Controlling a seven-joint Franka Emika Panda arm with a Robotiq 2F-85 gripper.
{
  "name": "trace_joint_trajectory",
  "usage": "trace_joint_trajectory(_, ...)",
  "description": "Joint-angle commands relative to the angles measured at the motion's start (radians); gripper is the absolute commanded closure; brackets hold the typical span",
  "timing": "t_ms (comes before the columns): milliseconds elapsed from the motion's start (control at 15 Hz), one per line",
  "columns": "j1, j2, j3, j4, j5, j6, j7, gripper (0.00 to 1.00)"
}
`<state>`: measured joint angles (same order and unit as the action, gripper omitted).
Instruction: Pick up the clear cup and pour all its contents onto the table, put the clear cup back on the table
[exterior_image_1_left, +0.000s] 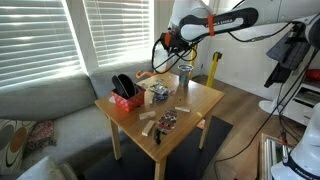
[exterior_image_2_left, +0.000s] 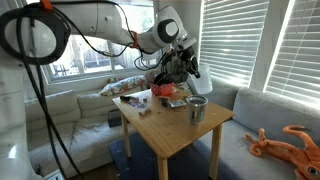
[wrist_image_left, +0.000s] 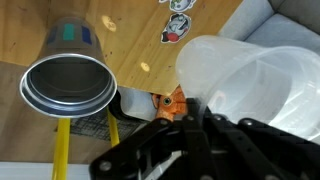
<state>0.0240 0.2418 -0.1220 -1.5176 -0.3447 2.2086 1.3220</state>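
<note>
Wrist view, from the left: a round, grey, metal-looking cup (wrist_image_left: 70, 85) stands upright on the square light-wood table (wrist_image_left: 130, 30), its mouth open to the camera. Further right is the clear cup (wrist_image_left: 250, 75), a small see-through, colourless tumbler that fills the right side of the frame. It is held off the wood by the black Robotiq gripper (wrist_image_left: 210, 125), whose fingers are closed in on its wall. I cannot tell from here whether it is upright or tipped. No blocks can be made out inside it, though the plastic looks milky in this light.

In an exterior view, again left to right, a black-and-red container (exterior_image_1_left: 125, 95) sits toward the table's left corner. A few small pale tan stick-like blocks (exterior_image_1_left: 150, 122) lie loose on the wood near the front edge, just beside some dark patterned packets (exterior_image_1_left: 168, 120). The gripper (exterior_image_1_left: 173, 58) hangs above the far corner, near the grey cup (exterior_image_1_left: 185, 78).

In my judgement the pick-up is done. The pour looks done or very nearly so, since the blocks seem to lie on the table and the tumbler reads as empty. What is left is to bring the clear cup level if it is tilted, lower it onto a bare patch of wood away from the grey cup, and let go.
</note>
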Motion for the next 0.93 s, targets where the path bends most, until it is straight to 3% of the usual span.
trace_joint_trajectory(0,-0.03,-0.009,0.0,-0.008,0.093,0.005,-0.003,0.99)
trace_joint_trajectory(267,-0.108,-0.027,-0.002,-0.044,0.306,0.073,-0.067,0.99)
trace_joint_trajectory(533,-0.173,0.022,-0.017,0.014,0.47,-0.08,-0.127,0.99)
trace_joint_trajectory(733,-0.194,0.05,-0.043,0.038,0.487,-0.188,-0.102,0.99)
trace_joint_trajectory(867,-0.187,0.063,-0.07,0.051,0.435,-0.231,-0.034,0.99)
